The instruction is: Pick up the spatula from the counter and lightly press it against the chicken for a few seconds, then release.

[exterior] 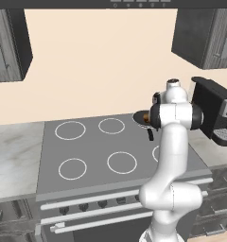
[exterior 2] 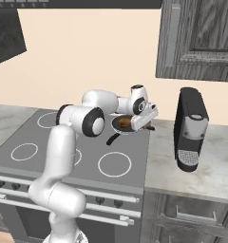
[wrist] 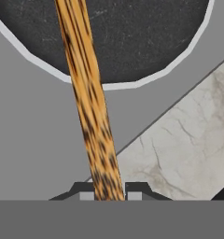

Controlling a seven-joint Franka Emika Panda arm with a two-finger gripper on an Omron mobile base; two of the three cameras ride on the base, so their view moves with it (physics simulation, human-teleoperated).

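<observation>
A wooden spatula [wrist: 88, 107] with a streaked orange-brown handle runs from between my fingertips up over the dark frying pan [wrist: 118, 85] in the hand view. My gripper [wrist: 109, 191] is shut on that handle. From the right base view, the gripper [exterior 2: 138, 122] hovers at the right edge of the pan [exterior 2: 117, 128] on the stove's back right burner. A brown piece of chicken [exterior 2: 124, 124] lies in the pan. The spatula's blade end is out of frame in the hand view. In the left base view my arm hides most of the pan [exterior: 142, 116].
A black coffee machine [exterior 2: 189, 128] stands on the marble counter [exterior 2: 201, 175] right of the stove [exterior 2: 87, 156]. The pan's dark handle [exterior 2: 112, 139] points toward the front. Cabinets hang above on both sides. The stove's marble-side edge [wrist: 188, 140] lies just beneath the hand.
</observation>
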